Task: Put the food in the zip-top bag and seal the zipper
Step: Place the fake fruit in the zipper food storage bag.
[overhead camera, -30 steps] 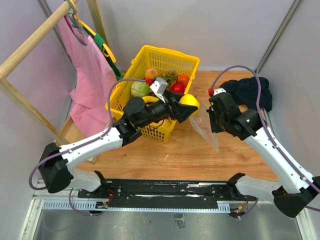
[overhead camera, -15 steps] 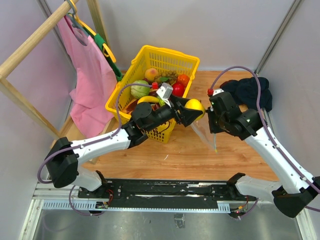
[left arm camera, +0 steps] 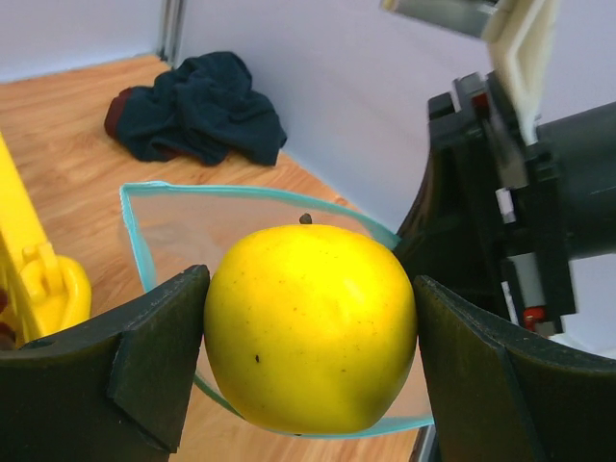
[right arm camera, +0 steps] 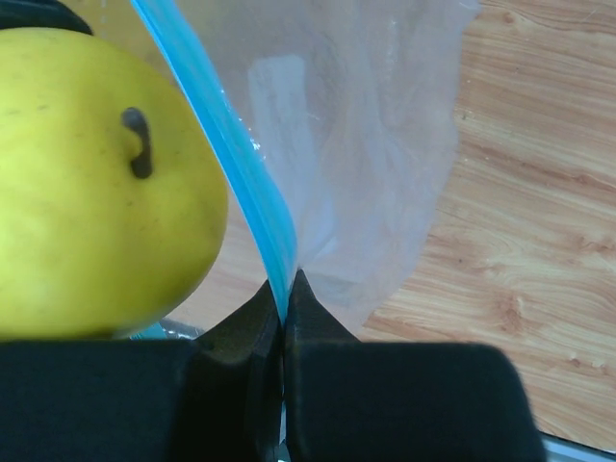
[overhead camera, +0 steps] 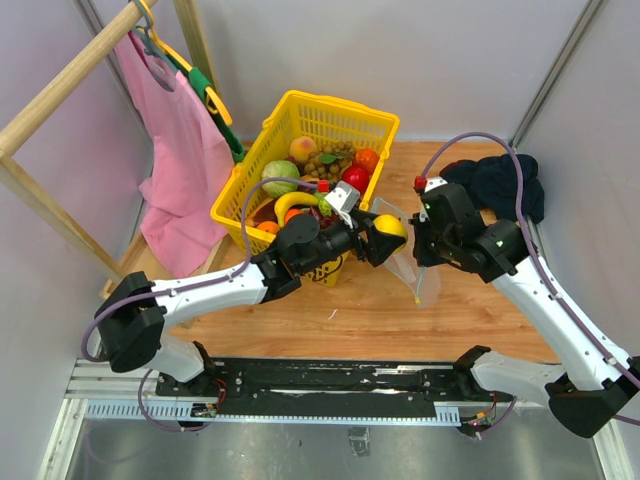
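One yellow fruit [left arm camera: 308, 327] was gripped between the jaws of the left gripper [left arm camera: 310, 361]. Just beyond these jaws the zip-top bag [left arm camera: 183, 236] was hung open, its zipper [left arm camera: 241, 190] curving behind the fruit; whether the fruit was already past the rim could not be told. One point of the mouth edge was pinched by the shut jaws of the right gripper [right arm camera: 286, 322], the clear film hanging beyond them. Other food [overhead camera: 320, 165] was left in the yellow basket [overhead camera: 345, 107], well behind the left jaws. The step in hand was judged to be the insertion of this fruit. Next, the fruit would need to be lowered fully inside the mouth before the jaws are opened.
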You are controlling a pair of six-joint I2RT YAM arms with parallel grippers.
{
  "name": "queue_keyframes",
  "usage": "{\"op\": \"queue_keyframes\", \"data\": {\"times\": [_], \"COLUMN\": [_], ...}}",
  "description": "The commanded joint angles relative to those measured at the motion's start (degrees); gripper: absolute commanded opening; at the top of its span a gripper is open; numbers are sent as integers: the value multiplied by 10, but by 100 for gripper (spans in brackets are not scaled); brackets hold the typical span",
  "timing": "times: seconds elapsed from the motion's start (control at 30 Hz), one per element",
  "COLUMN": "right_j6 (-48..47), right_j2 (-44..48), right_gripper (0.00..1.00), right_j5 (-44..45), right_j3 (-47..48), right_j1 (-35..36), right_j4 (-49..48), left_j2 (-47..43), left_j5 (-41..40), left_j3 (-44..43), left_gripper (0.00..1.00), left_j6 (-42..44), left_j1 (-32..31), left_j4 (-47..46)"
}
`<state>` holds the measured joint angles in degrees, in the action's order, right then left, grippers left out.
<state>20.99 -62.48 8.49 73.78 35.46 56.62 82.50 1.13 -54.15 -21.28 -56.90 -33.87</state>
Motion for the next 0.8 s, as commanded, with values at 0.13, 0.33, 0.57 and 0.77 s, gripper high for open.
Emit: {"op": "queue_keyframes", "data": {"times": [0.13,0.33,0.57,0.77], "right_j6": [8,8,8,8], "right_j2": [16,20,27,29], "right_gripper": [0,1,1,1], "right_j5": [-21,-15,8,19], "right_j3": [15,8,1,-5], "right_j1": [-13,-13,-13,-13], "right_j4": [-18,-19,-18,-17], "left_j2": [29,39,37,26], "left_j5": [-34,-11,13,26], "left_j3": [-54,-75,-96,-102], "left_gripper": [30,56,73,81], "left_j6": [39,30,15,7], "left_j1": [-15,-19,-18,-19], "left_j4": [89,107,140,147]}}
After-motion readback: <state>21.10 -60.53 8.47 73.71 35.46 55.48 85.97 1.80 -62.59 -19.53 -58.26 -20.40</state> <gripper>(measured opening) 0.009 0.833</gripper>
